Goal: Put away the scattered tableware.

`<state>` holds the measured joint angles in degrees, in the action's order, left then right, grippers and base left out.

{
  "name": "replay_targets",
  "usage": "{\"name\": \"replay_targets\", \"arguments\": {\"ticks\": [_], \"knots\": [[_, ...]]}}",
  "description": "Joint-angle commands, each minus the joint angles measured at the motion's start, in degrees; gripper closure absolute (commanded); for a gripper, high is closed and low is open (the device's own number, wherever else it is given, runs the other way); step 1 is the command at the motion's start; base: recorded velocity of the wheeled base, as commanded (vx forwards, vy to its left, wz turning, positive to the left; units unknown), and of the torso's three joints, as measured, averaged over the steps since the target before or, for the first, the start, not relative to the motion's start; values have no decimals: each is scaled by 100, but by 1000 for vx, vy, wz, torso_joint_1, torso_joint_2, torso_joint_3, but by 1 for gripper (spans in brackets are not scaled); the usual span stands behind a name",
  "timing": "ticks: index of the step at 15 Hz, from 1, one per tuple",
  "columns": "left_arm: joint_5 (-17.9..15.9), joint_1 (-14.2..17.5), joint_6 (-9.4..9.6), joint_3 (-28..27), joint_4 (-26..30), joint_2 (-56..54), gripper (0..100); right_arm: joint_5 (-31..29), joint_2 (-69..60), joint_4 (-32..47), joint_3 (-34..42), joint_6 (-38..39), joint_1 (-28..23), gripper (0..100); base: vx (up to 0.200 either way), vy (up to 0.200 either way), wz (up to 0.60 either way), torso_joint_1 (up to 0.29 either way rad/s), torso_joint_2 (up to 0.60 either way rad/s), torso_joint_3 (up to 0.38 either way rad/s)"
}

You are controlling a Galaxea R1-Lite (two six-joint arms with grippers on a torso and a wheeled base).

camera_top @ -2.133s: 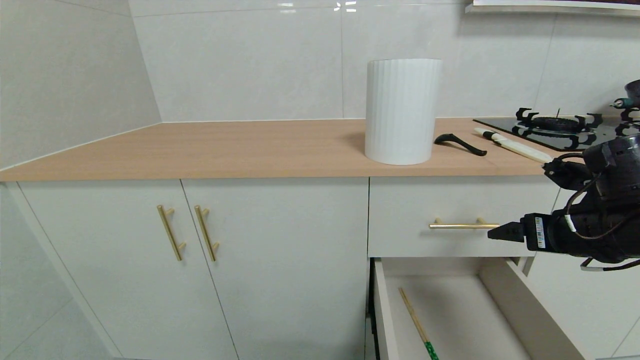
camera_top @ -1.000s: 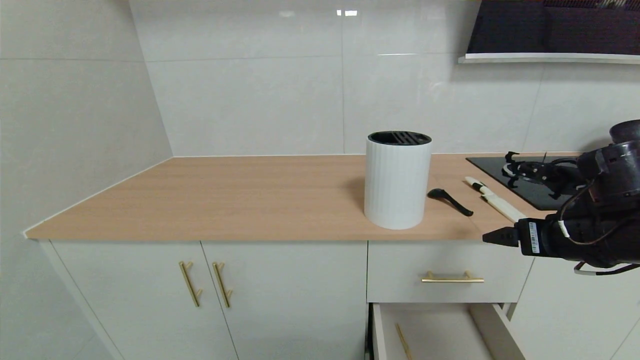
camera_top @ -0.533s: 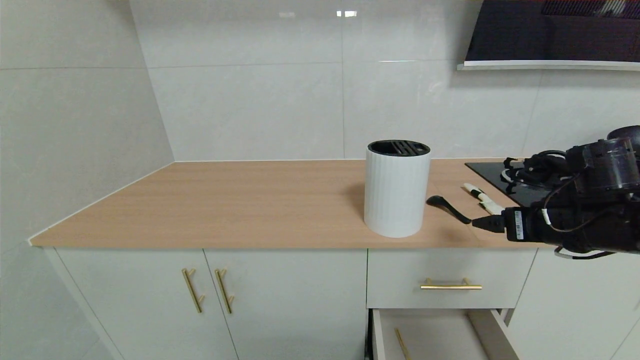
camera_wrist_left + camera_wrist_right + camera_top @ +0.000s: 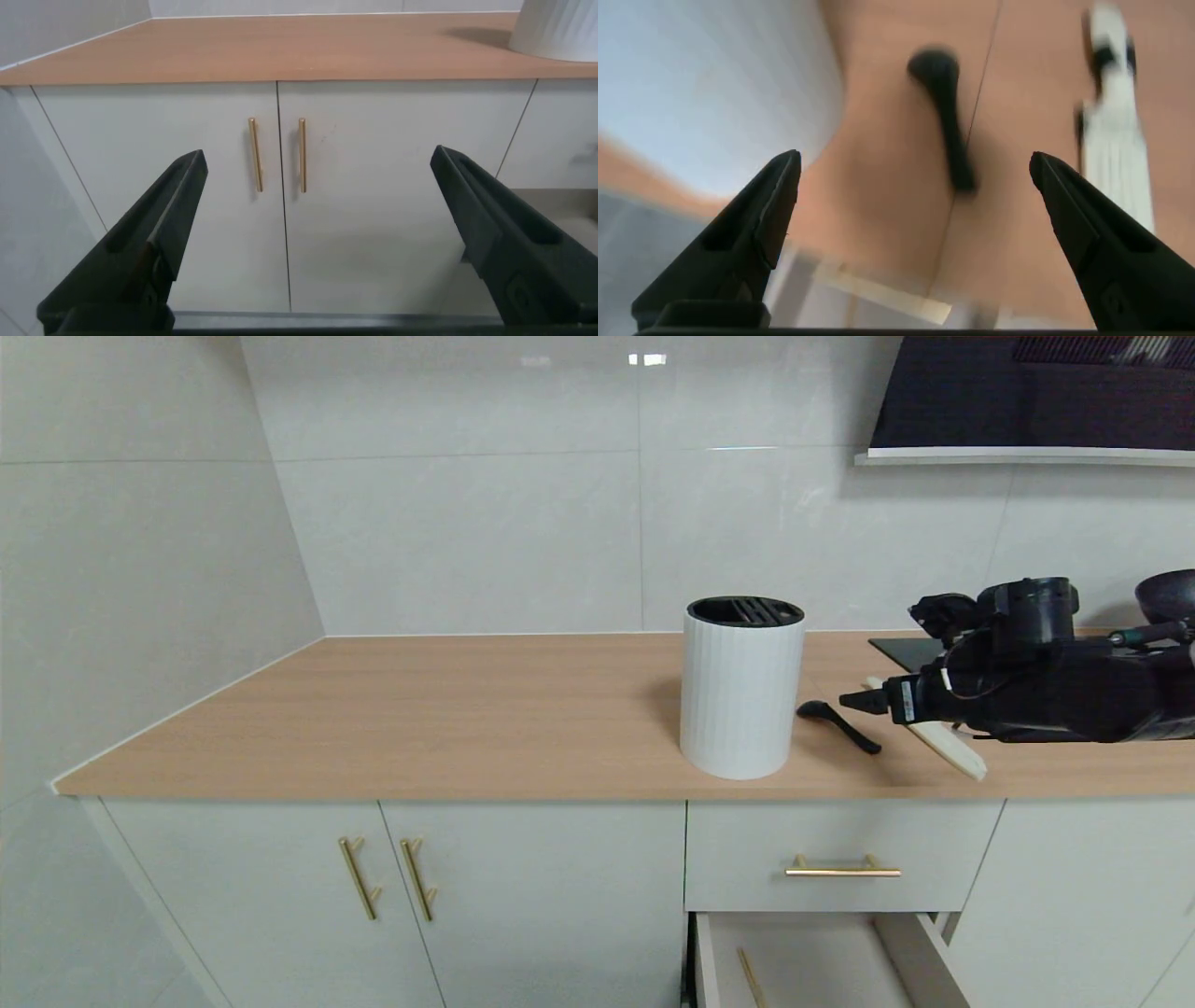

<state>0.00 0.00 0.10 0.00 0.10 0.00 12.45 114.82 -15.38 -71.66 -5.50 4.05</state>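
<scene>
flanking the spoon (image 4: 837, 721): knife block (image 4: 742, 691) and knife (image 4: 957, 753).

A home kitchen.
A long wooden tabletop (image 4: 448, 728) sits on white cupboards (image 4: 523, 896) with gold handles (image 4: 358, 891). Shiny white tiles (image 4: 467, 523) cover the wall. A black stove (image 4: 901, 651) sits under a dark hood (image 4: 1036, 401). A knife holder (image 4: 741, 691), a spoon (image 4: 838, 722) and a knife (image 4: 952, 749) are on the tabletop.

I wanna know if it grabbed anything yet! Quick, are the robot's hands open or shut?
Left gripper: open, holding nothing.
Right gripper: open, holding nothing, with the black spoon lying just ahead.
</scene>
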Motion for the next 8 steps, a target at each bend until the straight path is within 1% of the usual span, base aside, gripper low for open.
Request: {"name": "replay_targets", "arguments": {"ticks": [1,2,4,8], "knots": [[9,0,-1,0,-1,0,0,188,770,-8,-367,-268,-123,0,0,0,0,0,0,0],[0,0,-1,0,-1,0,0,302,893,-8,-375,-408,-159,0,0,0,0,0,0,0],[9,0,-1,0,-1,0,0,302,1121,-8,-463,-531,-159,0,0,0,0,0,0,0],[0,0,-1,0,-1,0,0,329,1341,-17,-595,-558,-150,0,0,0,0,0,0,0]]}}
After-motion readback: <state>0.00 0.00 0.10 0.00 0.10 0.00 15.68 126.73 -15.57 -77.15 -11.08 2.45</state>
